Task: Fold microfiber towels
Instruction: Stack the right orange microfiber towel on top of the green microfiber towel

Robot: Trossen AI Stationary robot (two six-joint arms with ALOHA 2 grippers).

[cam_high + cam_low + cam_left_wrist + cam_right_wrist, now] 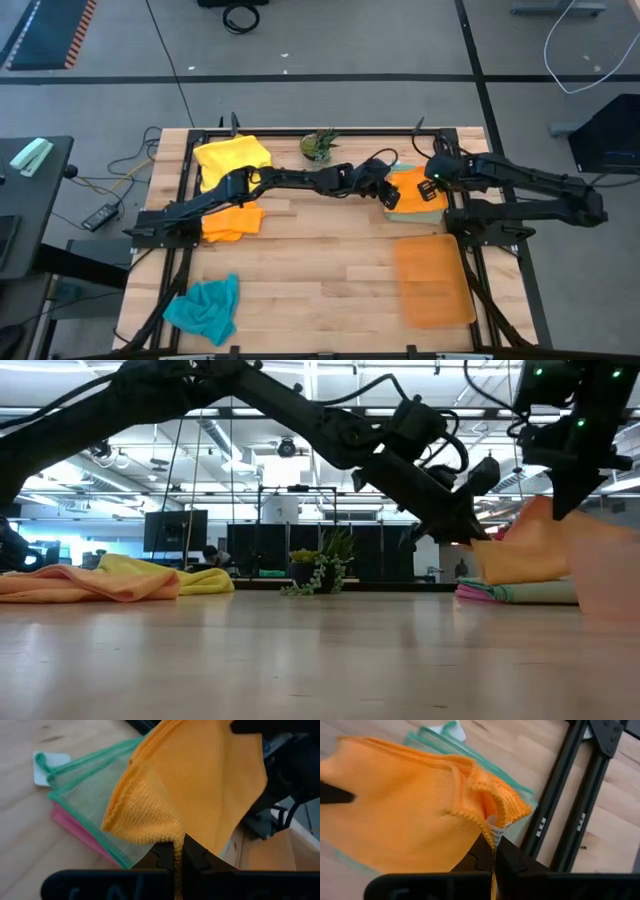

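Orange towel (pixel 418 187) in both hands

Orange towel (pixel 200 785) pinched in left gripper (pixel 178 857) jaws

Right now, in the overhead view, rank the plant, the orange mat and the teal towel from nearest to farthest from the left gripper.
From the left gripper, shut on the orange towel:
1. Plant, at the far edge, toward the left arm's side.
2. Orange mat, near edge, right side.
3. Teal towel, near-left corner.
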